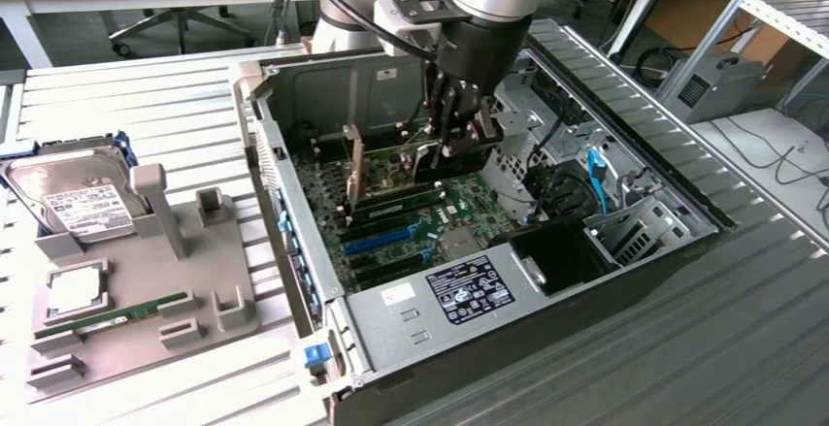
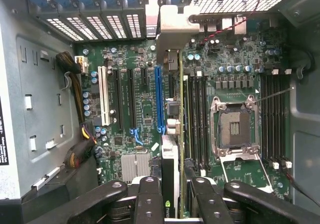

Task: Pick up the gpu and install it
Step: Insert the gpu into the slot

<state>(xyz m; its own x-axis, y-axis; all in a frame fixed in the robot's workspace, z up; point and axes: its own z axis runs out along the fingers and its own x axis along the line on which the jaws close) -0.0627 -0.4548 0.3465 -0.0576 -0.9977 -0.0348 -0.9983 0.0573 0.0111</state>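
My gripper (image 1: 456, 143) reaches down into the open computer case (image 1: 388, 67) and is shut on the gpu (image 1: 388, 176). The card stands on edge over the green motherboard (image 1: 414, 237), its pale metal bracket (image 1: 351, 169) toward the case's rear wall. In the wrist view the gpu (image 2: 172, 134) runs edge-on between the two black fingers (image 2: 150, 199), just beside the long blue slot (image 2: 159, 98), and its bracket (image 2: 175, 21) meets the rear slot openings. Whether the card's edge sits in a slot I cannot tell.
On the exterior view's left a grey fixture (image 1: 143, 348) holds a silver hard drive (image 1: 81, 203), a processor (image 1: 76, 290) and a green RAM stick (image 1: 111, 317). Inside the case lie an open processor socket (image 2: 235, 126), a cable bundle (image 2: 77, 101) and drive bays (image 1: 622, 222).
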